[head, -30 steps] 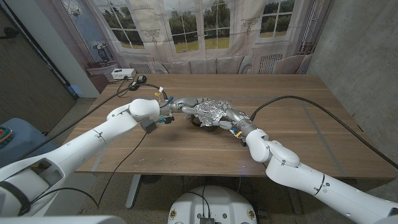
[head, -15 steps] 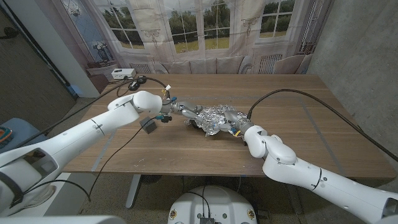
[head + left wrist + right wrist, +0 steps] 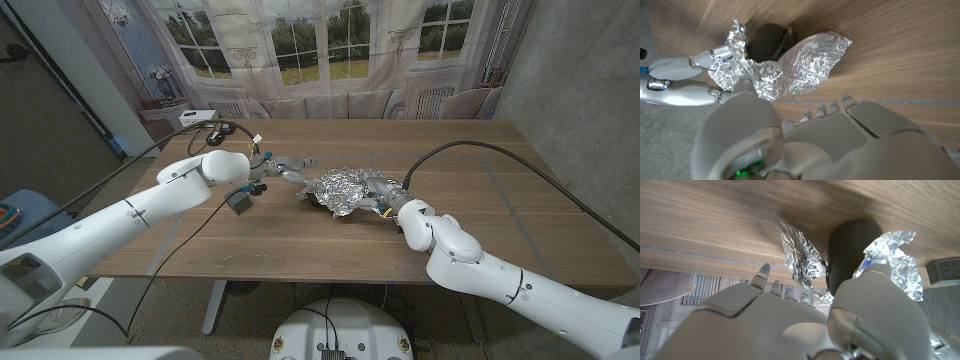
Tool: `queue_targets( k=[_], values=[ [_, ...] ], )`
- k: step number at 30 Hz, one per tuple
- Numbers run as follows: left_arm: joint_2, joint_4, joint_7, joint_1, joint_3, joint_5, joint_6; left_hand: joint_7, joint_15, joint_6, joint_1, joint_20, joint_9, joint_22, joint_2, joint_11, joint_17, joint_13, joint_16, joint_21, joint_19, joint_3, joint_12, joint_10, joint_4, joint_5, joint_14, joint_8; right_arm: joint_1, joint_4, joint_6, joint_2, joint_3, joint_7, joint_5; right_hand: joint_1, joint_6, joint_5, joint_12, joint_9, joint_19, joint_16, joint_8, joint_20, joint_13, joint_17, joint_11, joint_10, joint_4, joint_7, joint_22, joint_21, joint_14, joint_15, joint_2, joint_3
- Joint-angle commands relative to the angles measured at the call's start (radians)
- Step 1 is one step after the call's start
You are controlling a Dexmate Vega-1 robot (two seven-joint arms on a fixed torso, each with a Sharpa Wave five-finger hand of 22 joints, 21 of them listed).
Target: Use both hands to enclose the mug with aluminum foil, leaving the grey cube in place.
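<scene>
On the table (image 3: 500, 215), the cube (image 3: 239, 203) sits at about nine o'clock from the mug (image 3: 322, 197), near the left arm's wrist and apart from the foil (image 3: 342, 187). The left hand (image 3: 287, 171) reaches in from ten o'clock, its fingers (image 3: 722, 51) touching the foil's edge; whether they pinch it I cannot tell. The dark mug lies around the table's centre, mostly draped in crumpled foil, with part of its dark side bare in both wrist views (image 3: 767, 42) (image 3: 852, 250). The right hand (image 3: 383, 196) comes in from four o'clock, a finger (image 3: 880, 262) pressed against a fold of foil beside the mug; its grip is unclear.
</scene>
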Motion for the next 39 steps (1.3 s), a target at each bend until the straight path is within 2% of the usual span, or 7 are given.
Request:
queue_targets(
  k=[1,7,12,20,25,32,39],
  values=[
    [0.021,-0.022,0.166,0.106,-0.093,-0.037,-0.090,0.003,0.007,-0.419,0.008,-0.004,0.000,0.007,0.017,-0.005,0.002,0.002,0.018,0.028,-0.371,-0.013,0.027,-0.335,-0.006,0.009,-0.390,0.011,-0.100,-0.005,0.119,-0.026,0.124,-0.154,0.127,-0.045,-0.196,0.010,0.026,0.001,0.011,0.026,0.027,0.001,0.002,0.003,-0.025,-0.133,0.022,-0.005,0.003,0.019,0.010,-0.022,0.010,-0.032],
    [0.008,0.008,0.179,0.126,-0.116,-0.087,-0.147,-0.011,0.006,-0.382,0.019,-0.004,-0.002,0.008,0.020,-0.020,0.000,-0.001,0.025,0.058,-0.281,-0.017,0.046,-0.287,-0.016,0.008,-0.331,0.020,-0.070,-0.040,0.036,-0.052,0.092,-0.097,0.080,-0.054,-0.090,0.006,0.044,0.000,0.065,0.040,0.049,-0.003,0.002,-0.001,-0.058,-0.052,0.037,-0.011,0.003,0.035,0.059,-0.048,0.034,-0.050],
    [0.002,0.015,0.180,0.129,-0.120,-0.097,-0.159,-0.010,0.006,-0.385,0.022,-0.003,-0.002,0.008,0.022,-0.015,0.000,-0.002,0.025,0.061,-0.270,-0.017,0.043,-0.294,-0.018,0.008,-0.325,0.017,0.029,-0.062,-0.052,-0.083,-0.013,0.073,-0.020,0.056,-0.222,0.015,-0.001,-0.001,0.037,0.000,-0.013,-0.006,0.005,-0.005,-0.062,-0.143,-0.013,-0.022,0.001,0.014,-0.030,-0.054,0.038,-0.053],
    [0.003,0.020,0.160,0.123,-0.125,-0.118,-0.171,-0.012,0.007,-0.395,0.024,-0.002,-0.002,0.007,0.026,-0.012,-0.001,-0.002,0.022,0.061,-0.264,-0.015,0.039,-0.302,-0.018,0.006,-0.324,0.012,0.139,-0.047,-0.155,-0.067,-0.169,0.284,-0.229,0.106,-0.262,0.024,-0.003,0.000,0.018,0.002,-0.016,-0.060,0.007,-0.003,-0.076,-0.162,-0.034,-0.041,0.001,0.012,-0.041,-0.086,0.047,-0.054],
    [0.007,0.018,0.155,0.122,-0.126,-0.119,-0.170,-0.012,0.007,-0.400,0.024,-0.001,-0.002,0.007,0.030,-0.011,-0.001,-0.002,0.019,0.060,-0.262,-0.014,0.036,-0.309,-0.018,0.005,-0.325,0.009,0.144,-0.044,-0.135,-0.071,-0.170,0.352,-0.261,0.151,-0.303,0.033,-0.009,0.000,0.000,-0.005,-0.020,-0.079,0.008,-0.002,-0.074,-0.193,-0.052,-0.053,0.001,0.010,-0.070,-0.087,0.057,-0.052],
    [0.008,0.017,0.147,0.118,-0.122,-0.115,-0.166,-0.008,0.006,-0.402,0.025,-0.001,-0.002,0.006,0.032,-0.010,-0.001,-0.002,0.018,0.060,-0.262,-0.014,0.035,-0.311,-0.019,0.005,-0.326,0.008,0.093,-0.072,-0.054,-0.105,-0.061,0.344,-0.158,0.153,-0.312,0.035,-0.009,0.001,-0.014,-0.006,-0.019,-0.071,0.008,0.000,-0.066,-0.203,-0.053,-0.050,0.001,0.007,-0.083,-0.077,0.052,-0.060],
    [0.003,0.022,0.141,0.114,-0.116,-0.116,-0.167,-0.005,0.007,-0.403,0.027,0.000,-0.002,0.005,0.034,-0.009,-0.001,-0.002,0.015,0.058,-0.262,-0.013,0.033,-0.316,-0.020,0.004,-0.329,0.007,-0.071,-0.062,0.135,-0.130,0.191,0.107,0.159,0.118,-0.297,0.036,0.000,0.002,-0.007,0.001,-0.008,-0.051,0.009,0.003,-0.048,-0.192,-0.036,-0.022,0.001,0.014,-0.078,-0.056,0.039,-0.086]
  ],
)
